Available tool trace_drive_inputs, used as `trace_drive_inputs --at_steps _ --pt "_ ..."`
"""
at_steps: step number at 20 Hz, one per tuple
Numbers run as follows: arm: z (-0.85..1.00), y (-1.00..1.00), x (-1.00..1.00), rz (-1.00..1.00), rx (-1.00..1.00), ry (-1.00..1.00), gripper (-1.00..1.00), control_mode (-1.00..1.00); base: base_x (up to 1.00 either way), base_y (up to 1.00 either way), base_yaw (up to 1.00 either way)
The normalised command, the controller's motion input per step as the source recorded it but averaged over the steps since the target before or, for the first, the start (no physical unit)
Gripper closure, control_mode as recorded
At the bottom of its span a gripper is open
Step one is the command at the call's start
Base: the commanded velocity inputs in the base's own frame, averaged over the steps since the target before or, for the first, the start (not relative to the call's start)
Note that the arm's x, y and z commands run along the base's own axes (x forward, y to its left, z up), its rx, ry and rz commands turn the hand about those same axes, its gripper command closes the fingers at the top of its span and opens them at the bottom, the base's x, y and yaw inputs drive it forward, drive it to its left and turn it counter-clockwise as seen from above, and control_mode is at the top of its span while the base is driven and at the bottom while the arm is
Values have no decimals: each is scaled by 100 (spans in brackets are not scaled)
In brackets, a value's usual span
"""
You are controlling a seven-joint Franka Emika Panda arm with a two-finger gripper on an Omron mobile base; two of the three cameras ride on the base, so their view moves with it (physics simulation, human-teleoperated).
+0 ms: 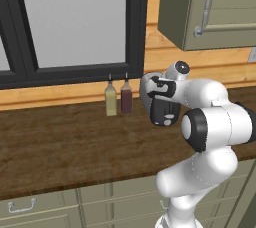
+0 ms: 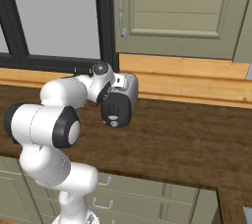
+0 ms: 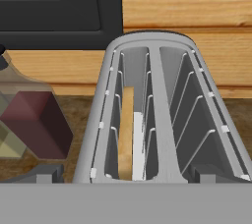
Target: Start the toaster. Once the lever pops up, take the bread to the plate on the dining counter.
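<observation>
A dark wood-grain surface [image 1: 60, 137] runs under a black-framed window [image 1: 75, 22], with pale timber wall boards behind and grey-green drawers below. In the left base view the white arm bends in from the lower right and its hand [image 1: 156, 88] hangs just over the toaster [image 1: 162, 109], whose dark end panel faces the camera. Two bottles, an olive one [image 1: 110, 99] and a dark red one [image 1: 126, 97], stand just beside the toaster on its window side.

From the right base view the toaster [image 2: 119, 102] stands on the surface near the wall, below a wall cabinet [image 2: 172, 7]; the hand [image 2: 109, 83] sits at its top edge, too hidden by the wrist to read the jaws from here.

The hand view looks straight down into the toaster [image 3: 157, 115]. The bread [image 3: 127, 132] stands on edge in the left of the two slots, directly beneath the hand. The dark finger tips [image 3: 44, 174] show at the bottom corners, spread as wide as they go and holding nothing.

Judging from this, the toaster has already been started, and the lever is not visible in the hand view. A push aimed at the slots instead of the end could miss it. A wide sideways sweep could knock the dark red bottle [image 3: 34, 120], which stands very close.
</observation>
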Motion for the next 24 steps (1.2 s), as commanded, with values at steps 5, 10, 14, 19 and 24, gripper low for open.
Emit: trace_drive_inputs --at_steps 5,10,14,19,24 --pt "0 0 0 0 0 0 -100 -100 0 0 0" --pt "0 0 0 0 0 0 -100 -100 0 0 0" --pt "0 0 0 0 0 0 -100 -100 0 0 0" --pt "0 0 0 0 0 0 -100 -100 0 0 0" --pt "0 0 0 0 0 0 -100 -100 0 0 0"
